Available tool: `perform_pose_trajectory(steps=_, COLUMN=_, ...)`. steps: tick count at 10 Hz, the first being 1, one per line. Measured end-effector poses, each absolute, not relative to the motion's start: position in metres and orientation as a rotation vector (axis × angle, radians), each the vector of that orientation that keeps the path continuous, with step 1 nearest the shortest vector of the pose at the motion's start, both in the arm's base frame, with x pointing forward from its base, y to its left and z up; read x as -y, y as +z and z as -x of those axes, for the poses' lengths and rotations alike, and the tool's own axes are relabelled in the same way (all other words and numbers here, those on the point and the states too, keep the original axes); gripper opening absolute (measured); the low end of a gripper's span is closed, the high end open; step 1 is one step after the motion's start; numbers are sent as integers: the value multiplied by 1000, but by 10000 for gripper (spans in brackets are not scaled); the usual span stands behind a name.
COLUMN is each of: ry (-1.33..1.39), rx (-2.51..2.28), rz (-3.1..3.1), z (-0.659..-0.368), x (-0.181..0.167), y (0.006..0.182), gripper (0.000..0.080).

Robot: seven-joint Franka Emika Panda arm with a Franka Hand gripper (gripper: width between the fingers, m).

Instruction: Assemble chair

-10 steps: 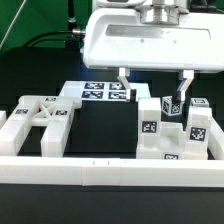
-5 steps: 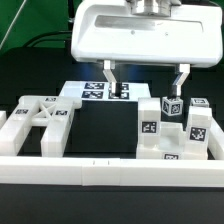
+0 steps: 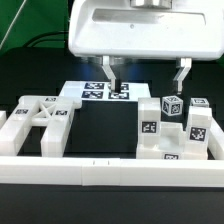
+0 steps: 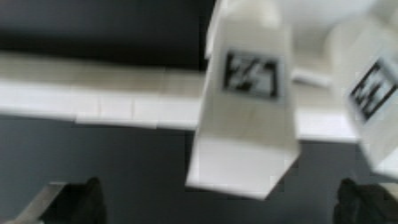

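The chair lies in loose white plastic parts with black-and-white tags. A two-legged frame with a brace lies at the exterior view's left. Upright blocks and posts [image 3: 150,125] with a tagged cube-like piece [image 3: 172,105] stand at the right. My gripper [image 3: 145,74] hangs open and empty above the table, behind and above the right group. Its fingers [image 3: 108,72] are spread wide. In the wrist view a tagged white post [image 4: 249,110] stands between the open fingers [image 4: 75,202], touching neither, and the gripper [image 4: 221,210] holds nothing.
The marker board [image 3: 100,92] lies at the back of the black mat. Long white border rails [image 3: 110,168] run along the front and sides. A rail [image 4: 107,95] crosses the wrist view behind the post. Another tagged part [image 4: 370,95] stands beside it.
My gripper has moved toward the exterior view's left and risen a little. It stayed open. The parts have not moved.
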State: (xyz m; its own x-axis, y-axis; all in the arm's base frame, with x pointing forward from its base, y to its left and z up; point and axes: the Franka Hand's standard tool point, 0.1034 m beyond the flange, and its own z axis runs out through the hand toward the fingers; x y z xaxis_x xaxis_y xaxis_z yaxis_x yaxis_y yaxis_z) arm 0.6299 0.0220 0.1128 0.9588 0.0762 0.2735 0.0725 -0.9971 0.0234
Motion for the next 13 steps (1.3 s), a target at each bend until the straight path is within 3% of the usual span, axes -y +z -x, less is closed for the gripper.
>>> perform_pose_trajectory(steps=7, ry=-343, rx=2, rz=-3163, z=-631, x=-22, y=96, gripper=649)
perform_pose_trajectory(steps=12, ry=-345, rx=154, rz=-3161, z=-636, x=-20, y=87, gripper=649)
perform_pose_trajectory(steps=13, ry=-348, rx=150, rz=-3161, z=-635, x=-22, y=86, gripper=541)
